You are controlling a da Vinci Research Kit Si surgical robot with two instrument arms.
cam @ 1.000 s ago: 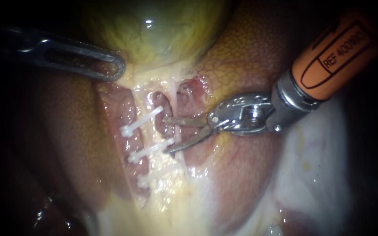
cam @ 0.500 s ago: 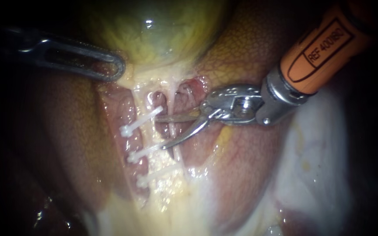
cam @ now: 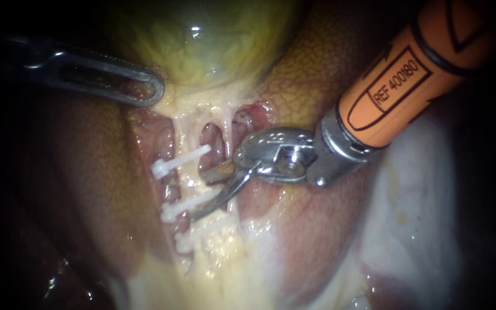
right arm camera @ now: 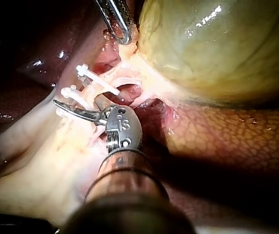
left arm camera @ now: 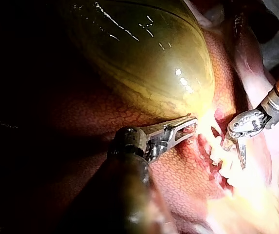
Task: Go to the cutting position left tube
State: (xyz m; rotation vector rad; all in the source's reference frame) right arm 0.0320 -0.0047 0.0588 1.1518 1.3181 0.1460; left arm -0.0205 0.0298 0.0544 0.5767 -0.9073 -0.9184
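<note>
Right instrument (cam: 198, 197) blades parted moderately, gripping nothing, tips at the left tube (cam: 180, 138) among its clips (cam: 179, 162); left instrument (cam: 155, 92) clamped on gallbladder (cam: 202, 46).

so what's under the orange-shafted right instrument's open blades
A thin pale tube and the middle white plastic clip pass beneath the right instrument; what the blades cover is hidden.

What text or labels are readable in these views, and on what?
Right instrument, orange shaft: framed printed label; instrument marks are not read off.
Its joint, right wrist view: small stamped marks, likewise.
Left instrument, clips, gallbladder, liver: no text.
</note>
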